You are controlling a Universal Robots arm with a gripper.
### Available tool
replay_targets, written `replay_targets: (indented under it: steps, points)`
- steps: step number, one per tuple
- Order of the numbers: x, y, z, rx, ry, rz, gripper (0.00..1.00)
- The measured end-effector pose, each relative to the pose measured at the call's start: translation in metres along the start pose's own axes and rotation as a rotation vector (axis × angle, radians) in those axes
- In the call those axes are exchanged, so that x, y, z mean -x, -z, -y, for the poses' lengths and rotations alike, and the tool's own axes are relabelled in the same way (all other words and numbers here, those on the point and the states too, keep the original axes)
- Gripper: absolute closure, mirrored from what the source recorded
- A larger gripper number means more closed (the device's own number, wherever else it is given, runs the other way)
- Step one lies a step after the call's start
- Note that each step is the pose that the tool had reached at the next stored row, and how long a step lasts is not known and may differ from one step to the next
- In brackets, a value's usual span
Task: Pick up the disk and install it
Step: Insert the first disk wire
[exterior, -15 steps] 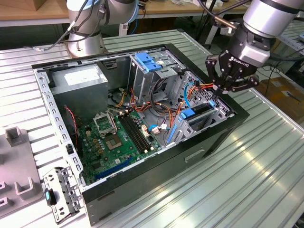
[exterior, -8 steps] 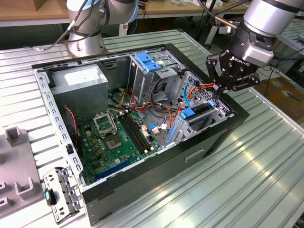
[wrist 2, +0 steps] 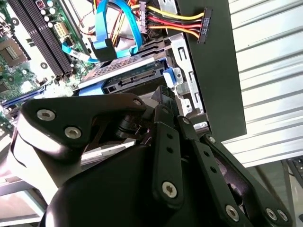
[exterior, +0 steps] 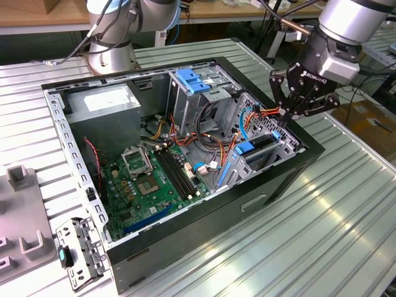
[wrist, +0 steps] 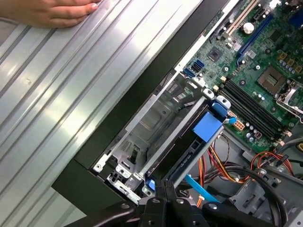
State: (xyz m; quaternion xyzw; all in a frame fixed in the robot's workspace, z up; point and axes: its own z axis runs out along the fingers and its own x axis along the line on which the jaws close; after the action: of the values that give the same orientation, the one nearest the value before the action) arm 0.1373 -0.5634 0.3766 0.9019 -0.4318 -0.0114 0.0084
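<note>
Silver-grey robot arm (exterior: pixel 346 18) entering from the exterior view's upper right, wrist angled steeply downward, black gripper (exterior: pixel 286 114) pointing down and slightly toward the exterior view's left, fingers (wrist: pixel 161 190) pressed together tip to tip in the first wrist view, linkages folded inward.

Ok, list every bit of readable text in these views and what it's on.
End effector: white maker's lettering on its body, not quoted.
Power supply sticker: print too small to read.
Motherboard: markings too small to read.
Nothing else legible.
</note>
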Motion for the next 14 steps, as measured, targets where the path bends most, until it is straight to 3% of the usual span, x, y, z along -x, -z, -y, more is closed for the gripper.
replay_targets:
  steps: [9,14]
  points:
    - [0.0005,0.0004,0.0151,0.0002,0.012,-0.0004,0.89]
    - [0.0007,0.0004,0.0162,0.0002,0.013,-0.0004,0.89]
